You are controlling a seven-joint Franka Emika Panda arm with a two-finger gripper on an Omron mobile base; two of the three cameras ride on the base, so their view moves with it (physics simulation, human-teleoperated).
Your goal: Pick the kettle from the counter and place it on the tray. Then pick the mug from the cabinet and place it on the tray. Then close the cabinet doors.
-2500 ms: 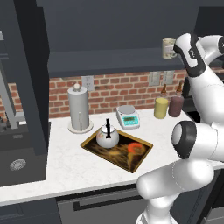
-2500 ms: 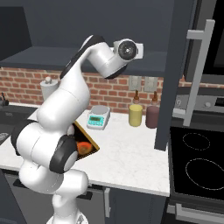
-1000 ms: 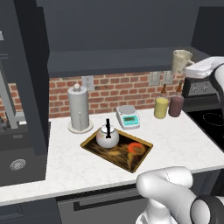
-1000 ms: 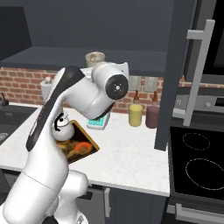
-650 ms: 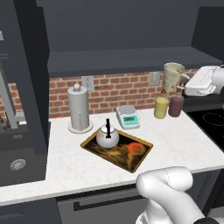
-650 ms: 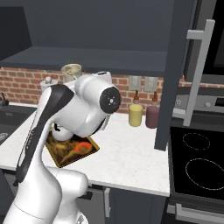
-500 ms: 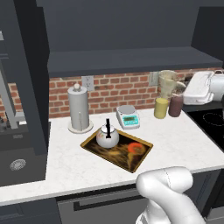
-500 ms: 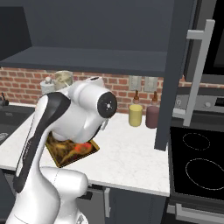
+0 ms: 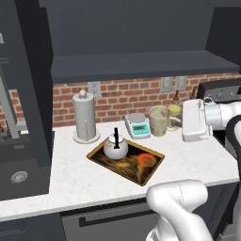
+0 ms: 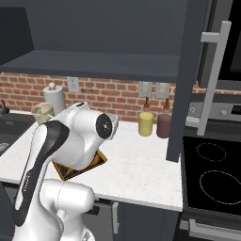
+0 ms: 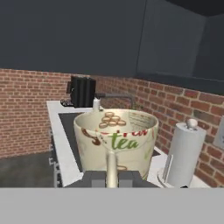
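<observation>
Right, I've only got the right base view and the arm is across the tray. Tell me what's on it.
Observer: In the left base view the kettle stands on the left end of the tray.
Operator: Give me the rest of the tray.
Observer: Its right half, with the orange-red swirl, is bare.
Operator: Now confirm the grip on the mug.
Observer: In the hand view the tool is shut on the handle of the mug, and the mug is upright.
</observation>
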